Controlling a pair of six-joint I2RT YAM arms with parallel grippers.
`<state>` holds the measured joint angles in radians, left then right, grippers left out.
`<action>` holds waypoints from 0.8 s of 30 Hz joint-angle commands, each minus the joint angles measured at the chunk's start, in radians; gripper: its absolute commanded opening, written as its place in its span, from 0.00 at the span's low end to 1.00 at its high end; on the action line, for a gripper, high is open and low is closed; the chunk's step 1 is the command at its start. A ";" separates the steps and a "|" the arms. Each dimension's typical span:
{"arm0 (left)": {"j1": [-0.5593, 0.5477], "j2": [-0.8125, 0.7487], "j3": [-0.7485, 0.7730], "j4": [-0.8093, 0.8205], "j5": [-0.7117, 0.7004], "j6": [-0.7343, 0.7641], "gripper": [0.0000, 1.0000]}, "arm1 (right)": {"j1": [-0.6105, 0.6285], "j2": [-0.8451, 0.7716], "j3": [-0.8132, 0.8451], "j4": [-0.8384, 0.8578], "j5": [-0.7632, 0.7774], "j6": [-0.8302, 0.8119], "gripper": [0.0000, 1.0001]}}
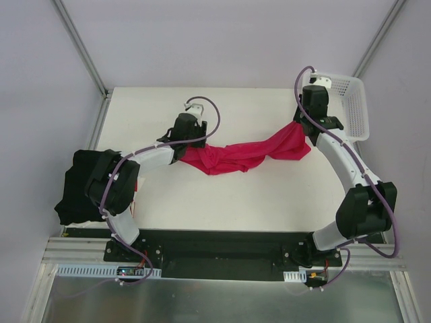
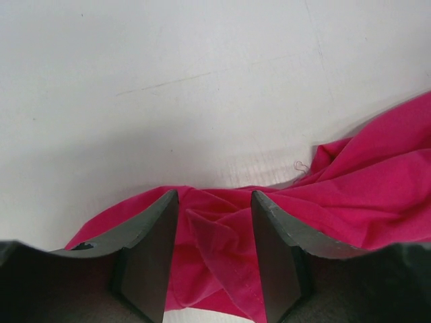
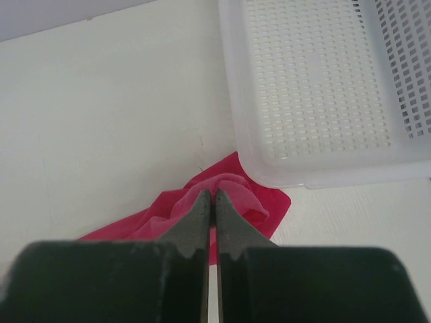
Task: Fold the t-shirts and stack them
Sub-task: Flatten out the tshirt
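A crimson-pink t-shirt (image 1: pixel 242 155) lies bunched in a long band across the middle of the table, between my two grippers. My left gripper (image 1: pixel 184 148) is at the band's left end. In the left wrist view its jaws (image 2: pixel 214 199) stand apart, straddling a raised fold of the pink cloth (image 2: pixel 363 195) without pinching it. My right gripper (image 1: pixel 302 130) holds the right end. In the right wrist view it (image 3: pixel 214 196) is shut on a small bunched ridge of the shirt (image 3: pixel 158 214). A black t-shirt pile (image 1: pixel 77 188) hangs over the table's left edge, partly behind the left arm.
A white lattice basket (image 1: pixel 353 101) stands at the back right corner, just beyond the right gripper; its near rim (image 3: pixel 269 171) almost touches the pink cloth. Metal frame posts rise at both back corners.
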<state>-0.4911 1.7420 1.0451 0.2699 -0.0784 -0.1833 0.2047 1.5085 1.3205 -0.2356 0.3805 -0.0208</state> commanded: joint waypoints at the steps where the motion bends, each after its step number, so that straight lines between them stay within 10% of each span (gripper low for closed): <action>1: 0.000 0.019 0.044 -0.001 0.023 -0.021 0.45 | -0.007 -0.002 0.037 0.028 0.011 -0.005 0.01; 24: 0.000 -0.042 0.044 -0.080 -0.009 -0.001 0.00 | -0.008 0.041 0.048 0.028 0.012 -0.007 0.01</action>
<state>-0.4911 1.7611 1.0561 0.2176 -0.0792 -0.1928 0.2024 1.5288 1.3205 -0.2352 0.3801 -0.0204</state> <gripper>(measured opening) 0.010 0.021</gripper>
